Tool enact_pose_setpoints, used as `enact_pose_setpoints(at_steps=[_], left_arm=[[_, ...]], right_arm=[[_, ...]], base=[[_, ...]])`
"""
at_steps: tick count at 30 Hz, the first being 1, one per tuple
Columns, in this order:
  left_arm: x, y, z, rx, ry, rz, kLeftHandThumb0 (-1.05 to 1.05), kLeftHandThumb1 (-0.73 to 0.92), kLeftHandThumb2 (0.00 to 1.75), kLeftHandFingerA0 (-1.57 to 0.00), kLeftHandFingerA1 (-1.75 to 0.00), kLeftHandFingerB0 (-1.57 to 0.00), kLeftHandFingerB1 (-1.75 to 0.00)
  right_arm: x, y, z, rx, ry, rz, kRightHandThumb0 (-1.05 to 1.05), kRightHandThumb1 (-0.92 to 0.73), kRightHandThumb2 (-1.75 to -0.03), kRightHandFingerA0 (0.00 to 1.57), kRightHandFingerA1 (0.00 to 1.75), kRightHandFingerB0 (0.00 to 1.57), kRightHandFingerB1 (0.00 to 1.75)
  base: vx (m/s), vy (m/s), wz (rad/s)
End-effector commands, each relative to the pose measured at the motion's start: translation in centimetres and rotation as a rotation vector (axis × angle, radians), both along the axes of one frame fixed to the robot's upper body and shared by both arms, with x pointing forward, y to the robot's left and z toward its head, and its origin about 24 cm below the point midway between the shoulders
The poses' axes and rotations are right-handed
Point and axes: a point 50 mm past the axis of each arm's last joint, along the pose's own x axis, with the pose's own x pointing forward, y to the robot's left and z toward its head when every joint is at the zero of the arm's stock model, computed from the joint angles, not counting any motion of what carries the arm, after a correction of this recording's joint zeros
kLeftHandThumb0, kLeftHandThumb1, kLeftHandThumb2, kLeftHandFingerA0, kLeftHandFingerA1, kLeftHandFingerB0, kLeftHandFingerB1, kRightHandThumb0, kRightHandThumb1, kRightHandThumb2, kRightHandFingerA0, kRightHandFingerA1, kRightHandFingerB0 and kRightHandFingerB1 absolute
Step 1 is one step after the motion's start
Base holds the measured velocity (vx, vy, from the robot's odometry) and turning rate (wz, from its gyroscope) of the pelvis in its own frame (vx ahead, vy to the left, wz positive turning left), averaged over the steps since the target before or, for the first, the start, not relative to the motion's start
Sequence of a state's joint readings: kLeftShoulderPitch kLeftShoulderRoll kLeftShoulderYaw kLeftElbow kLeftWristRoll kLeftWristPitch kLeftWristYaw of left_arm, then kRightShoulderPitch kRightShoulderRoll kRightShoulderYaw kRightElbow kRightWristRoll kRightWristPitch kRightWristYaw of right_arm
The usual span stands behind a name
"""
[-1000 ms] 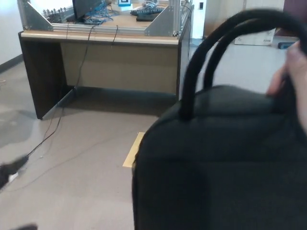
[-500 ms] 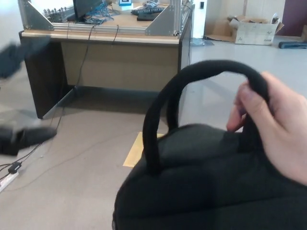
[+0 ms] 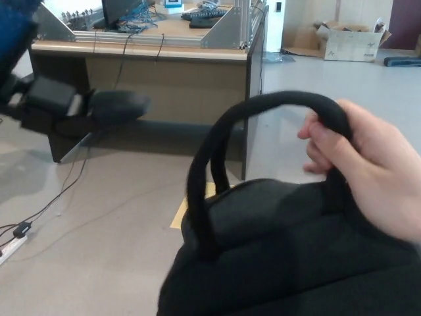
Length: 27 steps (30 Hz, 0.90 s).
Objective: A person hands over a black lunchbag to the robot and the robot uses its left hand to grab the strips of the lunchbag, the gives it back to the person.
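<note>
Handover scene, viewed from the robot's head. The black lunchbag (image 3: pixel 289 257) fills the lower right of the view, held up off the floor, its body cut off by the bottom and right edges. Behind it stands a wooden desk (image 3: pixel 164 79) with a dark side panel, carrying metal framing and a tangle of cables on top; further cables hang down its front and trail across the grey floor (image 3: pixel 85 243). The lunchbag's straps (image 3: pixel 263 108) rise together in one arch above the bag body. A person's hand (image 3: pixel 368 168), entering from the right, is closed around the right end of that arch, thumb on the near side, and bears the bag. The robot's left hand (image 3: pixel 85 108) reaches in from the upper left, level with the desk front, blurred; one thick dark finger points toward the straps, well apart from them and touching nothing, and the fingers are spread. A cardboard box (image 3: pixel 348 43) sits on the floor at far upper right. The robot's right hand does not show.
</note>
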State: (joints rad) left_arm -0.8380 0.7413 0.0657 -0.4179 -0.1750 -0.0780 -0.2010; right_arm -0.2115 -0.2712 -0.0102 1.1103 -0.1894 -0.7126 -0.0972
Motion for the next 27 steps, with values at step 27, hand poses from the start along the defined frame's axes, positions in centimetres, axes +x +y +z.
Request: enact_pose_setpoints(at_steps=[27], left_arm=[[-1.2, -12.2, -1.8, 0.159, 0.293, -0.044, -0.82, 0.51, 0.86, -0.04, -0.18, -0.08, -0.14]], right_arm=[[0.1, -0.5, 0.4, -0.032, -0.001, 0.009, -0.75, -0.84, -0.65, 0.36, 0.44, 0.27, 0.36]], base=[[0.0, 0.0, 0.0]])
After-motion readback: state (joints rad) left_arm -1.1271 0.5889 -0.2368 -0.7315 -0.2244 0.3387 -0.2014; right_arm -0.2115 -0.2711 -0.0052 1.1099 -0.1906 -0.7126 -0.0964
